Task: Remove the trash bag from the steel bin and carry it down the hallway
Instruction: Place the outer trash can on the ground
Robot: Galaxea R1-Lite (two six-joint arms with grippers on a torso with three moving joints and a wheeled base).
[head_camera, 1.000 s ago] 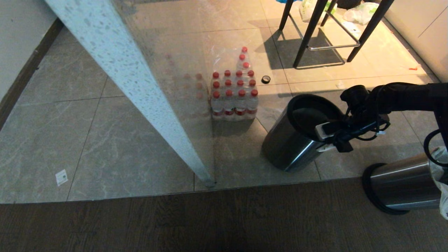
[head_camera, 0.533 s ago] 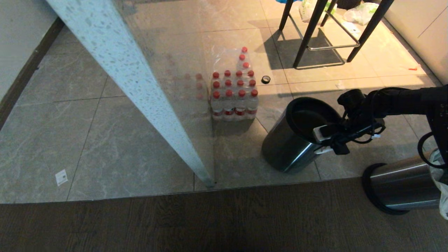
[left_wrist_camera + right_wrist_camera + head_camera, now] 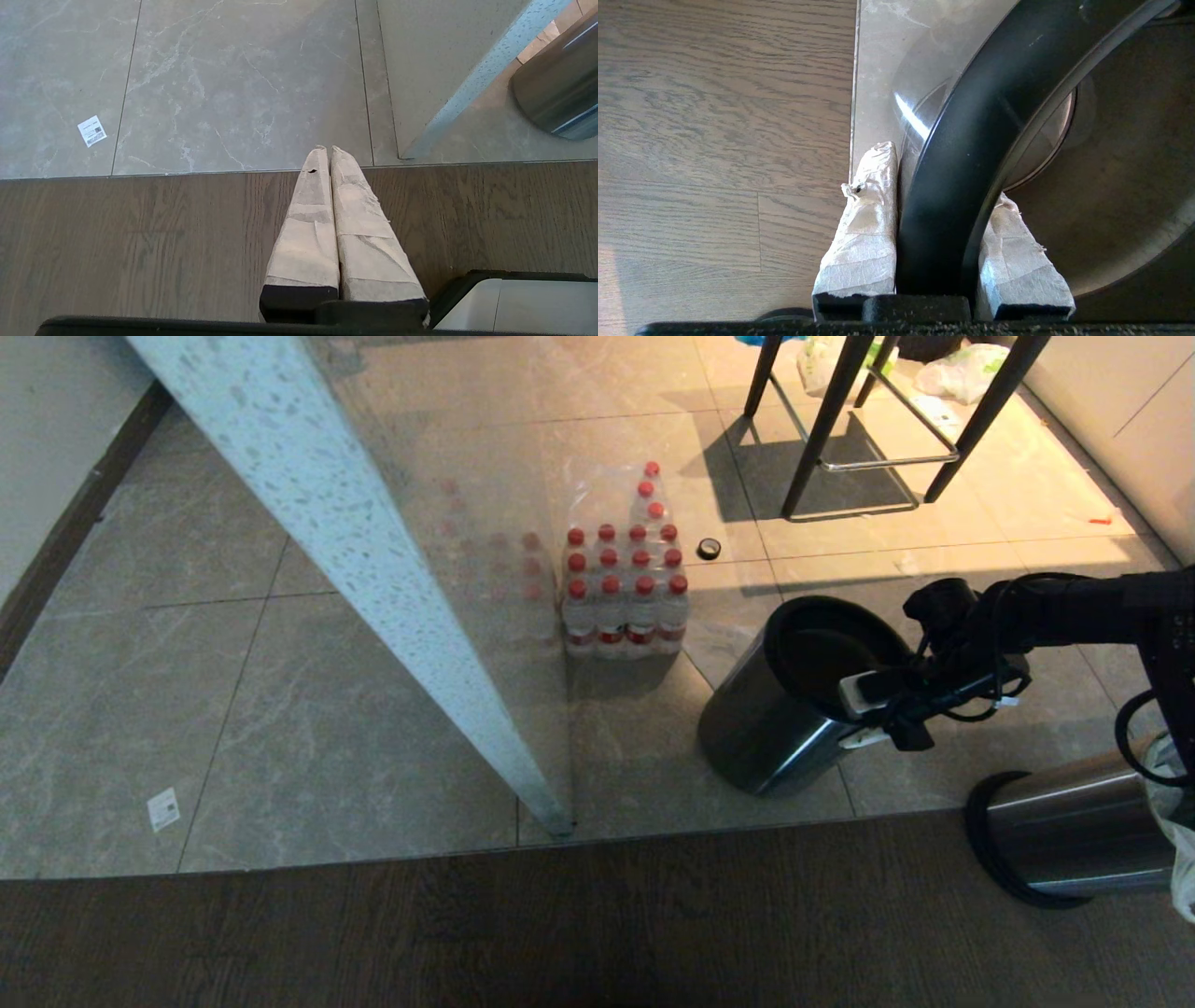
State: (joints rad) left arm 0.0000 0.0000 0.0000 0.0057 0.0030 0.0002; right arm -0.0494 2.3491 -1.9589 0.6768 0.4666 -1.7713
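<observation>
A steel bin with a black rim stands on the grey tiles, its dark inside showing no bag. Near right, a second steel bin stands at the frame edge with white plastic, probably the trash bag, bulging from its mouth. The right gripper reaches down from the right, its taped jaws pinching the first bin's rim, one finger outside, one inside. The left gripper hangs over the wood floor, jaws pressed together. A pack of red-capped water bottles stands just left of the first bin.
</observation>
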